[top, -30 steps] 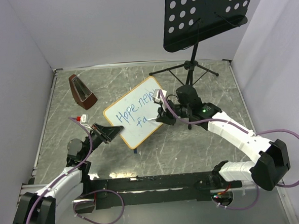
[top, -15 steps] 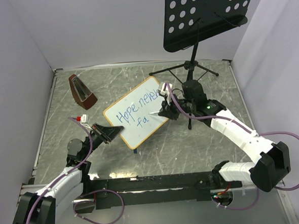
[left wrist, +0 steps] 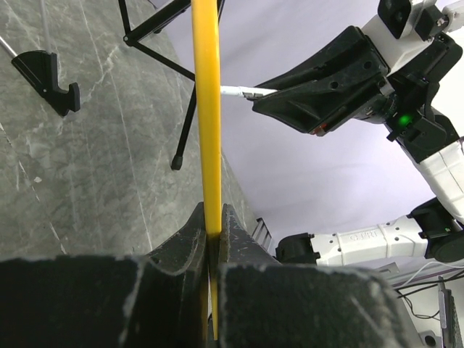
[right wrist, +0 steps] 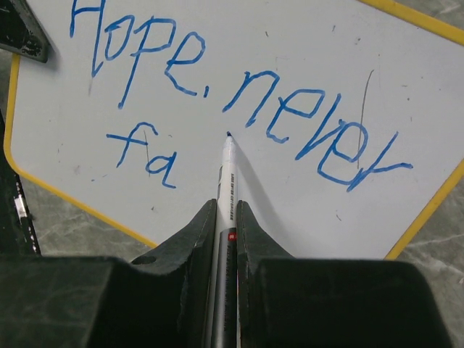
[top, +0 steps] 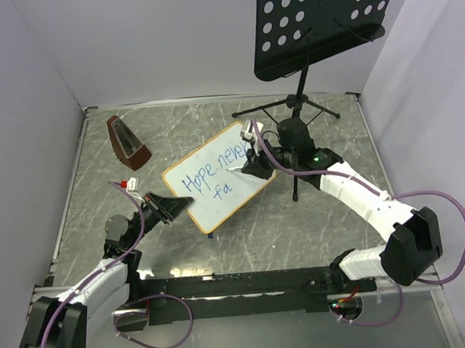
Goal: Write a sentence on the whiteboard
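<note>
Near left: the left pincer [left wrist: 212,239], closed tight on the frame edge of the whiteboard [top: 219,206], steadies it tilted over the worktop [top: 300,241]. Farther right, the right pincer [right wrist: 226,217], clamped on a marker [right wrist: 227,170], aims its long axis straight at the board face. The tip lies just right of "fa" in the sentence [right wrist: 246,109], where the next letter likely belongs.

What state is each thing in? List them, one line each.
whiteboard: tilted, edge clamped in the left jaws.
sentence: unfinished, reads "Hope never fa".
marker: uncapped, held in the right jaws, tip toward the board.
left jaws: shut on the whiteboard.
right jaws: shut on the marker.
music stand: upright.
</note>
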You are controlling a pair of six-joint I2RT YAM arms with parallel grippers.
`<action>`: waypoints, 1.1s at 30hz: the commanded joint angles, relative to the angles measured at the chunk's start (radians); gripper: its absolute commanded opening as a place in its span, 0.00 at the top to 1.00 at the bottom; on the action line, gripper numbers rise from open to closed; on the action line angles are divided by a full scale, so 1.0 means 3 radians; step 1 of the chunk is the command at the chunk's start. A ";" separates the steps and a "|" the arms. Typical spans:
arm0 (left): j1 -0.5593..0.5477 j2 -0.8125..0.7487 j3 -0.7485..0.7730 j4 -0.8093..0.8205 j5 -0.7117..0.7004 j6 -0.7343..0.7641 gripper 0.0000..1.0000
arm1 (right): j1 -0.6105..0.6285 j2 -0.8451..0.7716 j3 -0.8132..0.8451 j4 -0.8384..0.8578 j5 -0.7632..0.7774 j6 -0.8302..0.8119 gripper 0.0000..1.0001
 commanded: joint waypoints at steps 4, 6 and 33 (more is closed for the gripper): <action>0.0014 -0.0084 -0.0156 0.0595 0.0006 -0.0054 0.99 | -0.0012 -0.0049 0.0070 0.0004 -0.0016 -0.0037 1.00; 0.0014 -0.0100 -0.0156 0.0590 -0.0020 -0.0060 0.99 | -0.0017 -0.0095 0.0044 -0.0021 -0.0026 -0.0053 1.00; 0.0034 -0.0151 -0.0151 0.0498 -0.0056 -0.0054 0.99 | -0.0007 -0.0249 -0.0166 -0.0103 -0.0098 -0.0058 1.00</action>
